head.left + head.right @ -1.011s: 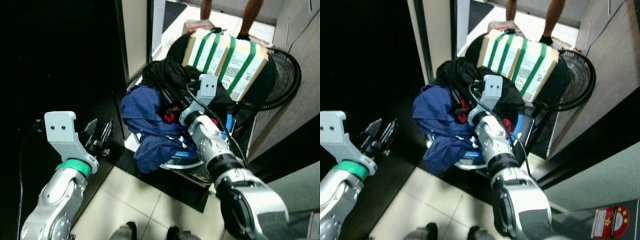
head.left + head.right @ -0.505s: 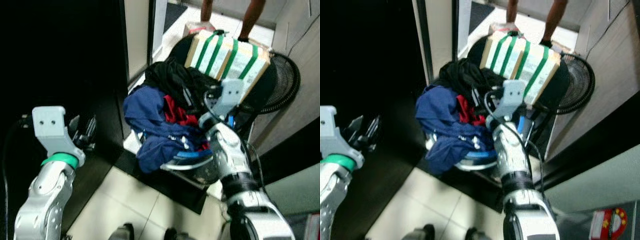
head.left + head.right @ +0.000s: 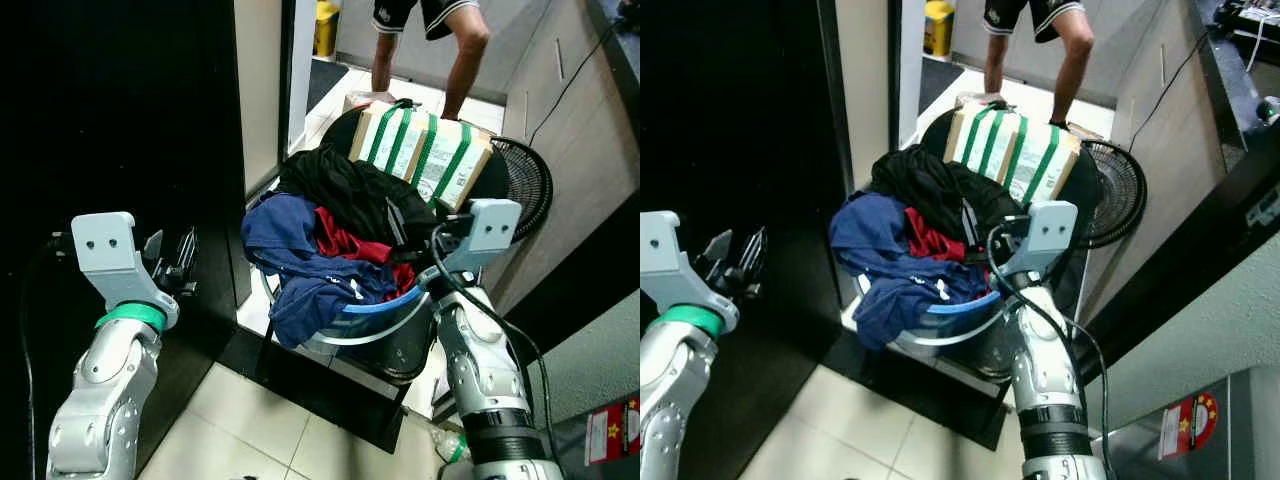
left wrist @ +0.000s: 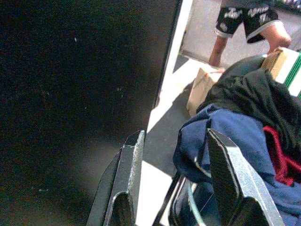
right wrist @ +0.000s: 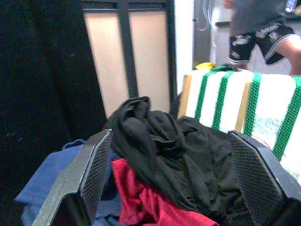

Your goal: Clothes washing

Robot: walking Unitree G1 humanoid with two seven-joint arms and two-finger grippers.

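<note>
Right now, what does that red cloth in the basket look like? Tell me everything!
The red cloth is a soft, crumpled garment, mostly buried in the heaped laundry basket. A black garment lies over its far side, and a blue garment bunches against its left and near side. The right hand, open, hovers just beside it.

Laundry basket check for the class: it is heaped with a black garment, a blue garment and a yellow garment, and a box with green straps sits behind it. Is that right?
Not quite. The third garment is red, not yellow, as the right wrist view shows plainly. The rest stands: the laundry basket is heaped with a black garment and a blue garment, and the box with green straps sits behind it.
</note>
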